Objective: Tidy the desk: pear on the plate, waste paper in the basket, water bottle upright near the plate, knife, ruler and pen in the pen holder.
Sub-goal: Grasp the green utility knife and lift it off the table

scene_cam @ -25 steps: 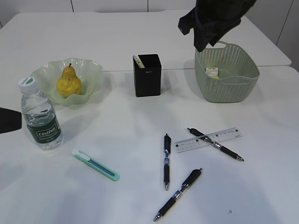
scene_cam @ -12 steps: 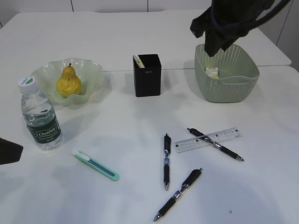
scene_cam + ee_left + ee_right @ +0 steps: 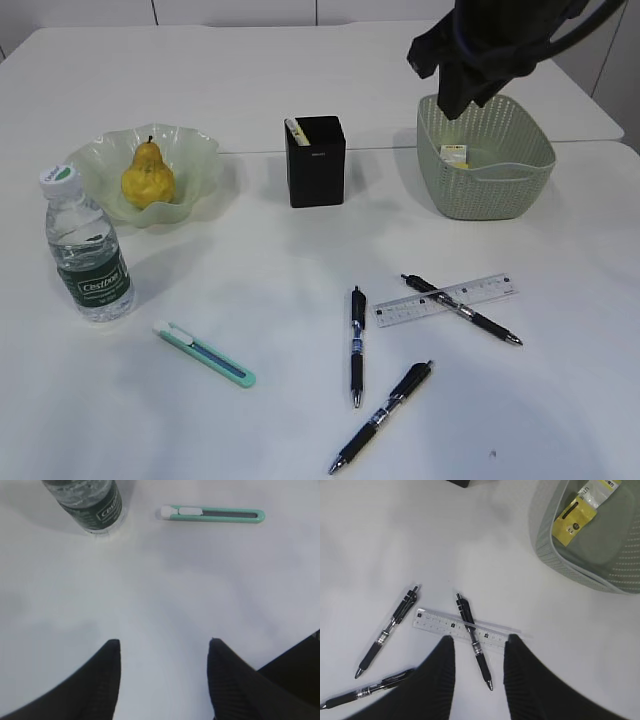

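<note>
The yellow pear [image 3: 147, 175] lies on the pale green plate [image 3: 195, 160]. The water bottle [image 3: 88, 250] stands upright in front of the plate. The teal knife [image 3: 205, 354], the clear ruler [image 3: 446, 300] and three black pens [image 3: 357, 345] lie on the table. One pen [image 3: 472, 635] lies across the ruler [image 3: 440, 622]. The black pen holder [image 3: 316, 160] stands at the middle back. My right gripper [image 3: 478, 639] is open and empty, high over the ruler. My left gripper [image 3: 164, 642] is open and empty, short of the knife [image 3: 212, 514] and the bottle [image 3: 87, 502].
The green basket [image 3: 485, 185] at the back right holds a yellow and white packet [image 3: 576, 515]. My right arm [image 3: 480, 50] hangs above the basket's left rim. A pale stick [image 3: 296, 130] pokes out of the pen holder. A table seam runs behind the holder.
My left gripper has drawn back out of the exterior view at the lower left. My right arm shifted right over the basket a second ago, then stayed still.
</note>
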Robot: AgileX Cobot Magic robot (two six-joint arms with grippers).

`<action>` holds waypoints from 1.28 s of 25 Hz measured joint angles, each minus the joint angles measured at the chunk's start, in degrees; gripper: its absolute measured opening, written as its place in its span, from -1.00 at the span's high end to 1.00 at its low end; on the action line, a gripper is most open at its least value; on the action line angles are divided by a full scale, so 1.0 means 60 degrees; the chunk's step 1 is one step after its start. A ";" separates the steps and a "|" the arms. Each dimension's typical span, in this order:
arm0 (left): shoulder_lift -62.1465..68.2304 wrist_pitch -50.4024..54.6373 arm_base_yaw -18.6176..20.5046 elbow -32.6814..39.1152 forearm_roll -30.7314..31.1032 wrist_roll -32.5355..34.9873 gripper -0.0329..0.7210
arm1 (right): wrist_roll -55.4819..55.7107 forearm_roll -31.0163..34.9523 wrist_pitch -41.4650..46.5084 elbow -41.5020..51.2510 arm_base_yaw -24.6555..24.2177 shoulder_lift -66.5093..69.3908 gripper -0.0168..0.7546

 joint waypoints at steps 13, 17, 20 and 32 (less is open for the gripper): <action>0.0595 0.2487 0.0000 -0.0925 -0.0565 -0.0060 -0.11 | -0.0014 0.0145 0.0000 0.0000 0.0000 0.0000 0.23; 0.0967 0.2356 -0.0024 -0.0946 -0.0565 -0.0060 -0.11 | -0.0014 0.0168 0.0000 0.0000 0.0000 0.0000 0.23; 0.1339 0.2254 -0.0356 -0.1086 -0.0502 -0.0006 -0.11 | -0.0014 0.0190 0.0000 0.0000 0.0000 0.0000 0.23; 0.3500 0.1870 -0.2900 -0.2371 0.0261 0.0007 -0.11 | -0.0038 0.0274 0.0000 0.0000 0.0000 0.0000 0.23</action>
